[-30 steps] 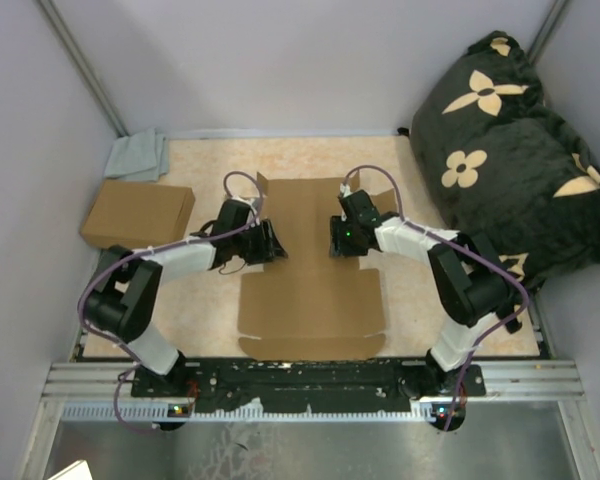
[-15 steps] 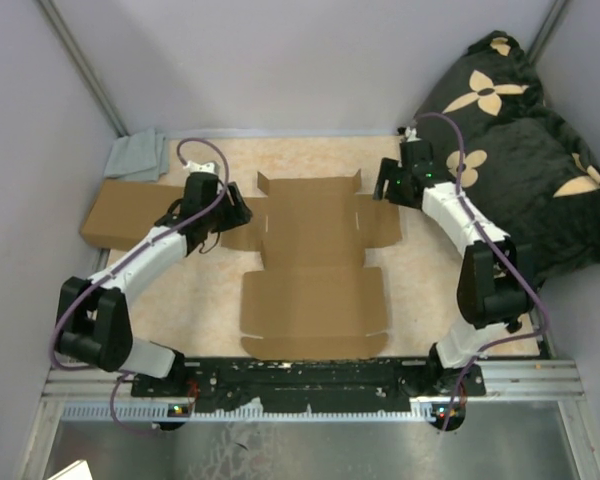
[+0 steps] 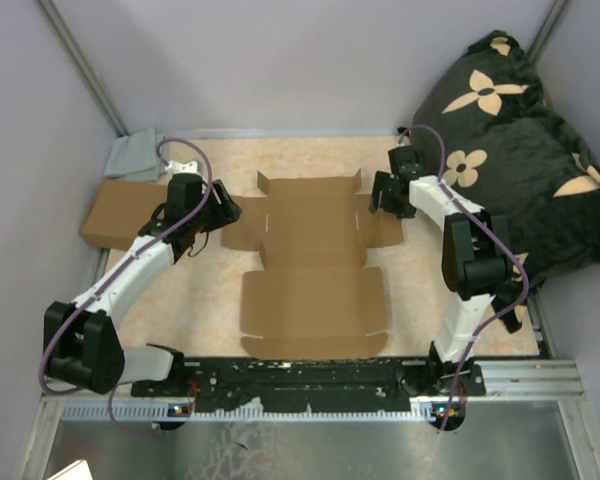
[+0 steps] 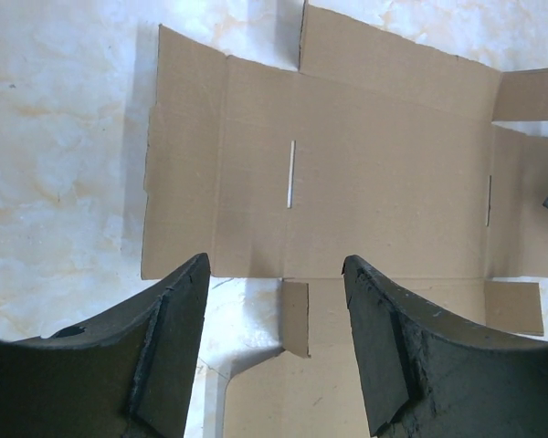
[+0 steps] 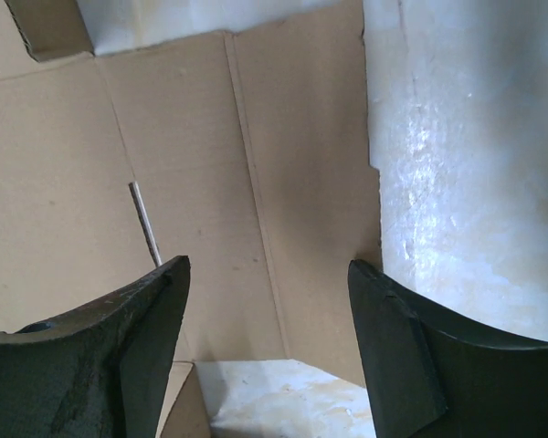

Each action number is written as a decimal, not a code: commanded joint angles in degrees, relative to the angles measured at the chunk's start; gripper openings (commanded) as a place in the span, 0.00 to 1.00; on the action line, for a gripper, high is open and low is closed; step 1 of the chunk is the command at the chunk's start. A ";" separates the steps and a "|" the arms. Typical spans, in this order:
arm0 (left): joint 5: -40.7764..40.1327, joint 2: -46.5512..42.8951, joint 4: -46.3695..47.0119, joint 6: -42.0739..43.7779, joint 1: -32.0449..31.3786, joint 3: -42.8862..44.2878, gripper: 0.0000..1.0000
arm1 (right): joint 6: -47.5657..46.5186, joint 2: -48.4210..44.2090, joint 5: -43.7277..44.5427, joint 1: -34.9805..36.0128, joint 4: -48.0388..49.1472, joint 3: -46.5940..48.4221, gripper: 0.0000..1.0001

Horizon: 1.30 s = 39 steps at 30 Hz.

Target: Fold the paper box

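Note:
The paper box (image 3: 310, 250) lies flat and unfolded in the middle of the table, its side flaps spread out. My left gripper (image 3: 225, 212) hovers open and empty over the sheet's far left flap. In the left wrist view the sheet (image 4: 384, 173) fills much of the frame beyond the open gripper (image 4: 274, 265). My right gripper (image 3: 380, 197) hovers open and empty over the far right flap. In the right wrist view the open gripper (image 5: 267, 269) is above the flap of the sheet (image 5: 73, 164), beside its outer edge.
A ready-made shallow brown box (image 3: 130, 212) sits at the left wall, a grey cloth (image 3: 135, 157) behind it. A large black flowered cushion (image 3: 510, 150) fills the right side. Grey walls close in the table at the back and left.
Both arms have swung outward from the middle of the sheet to its far left and right flaps. The sheet has stayed flat.

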 commanded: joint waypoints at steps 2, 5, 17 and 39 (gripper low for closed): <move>1.23 -1.80 0.41 0.58 0.27 -0.87 0.67 | -1.09 -1.02 3.12 0.03 -0.05 4.51 0.71; 2.04 -1.81 -0.07 1.11 0.27 -0.27 0.66 | -1.15 -1.96 4.28 0.00 -0.26 4.40 0.71; 3.49 -2.15 0.45 1.79 0.28 -0.44 0.66 | -1.92 0.80 6.73 -1.29 -0.47 5.28 0.71; 7.28 -0.30 -1.26 5.78 0.28 7.64 0.65 | -5.31 5.93 -5.39 -1.97 2.37 10.88 0.27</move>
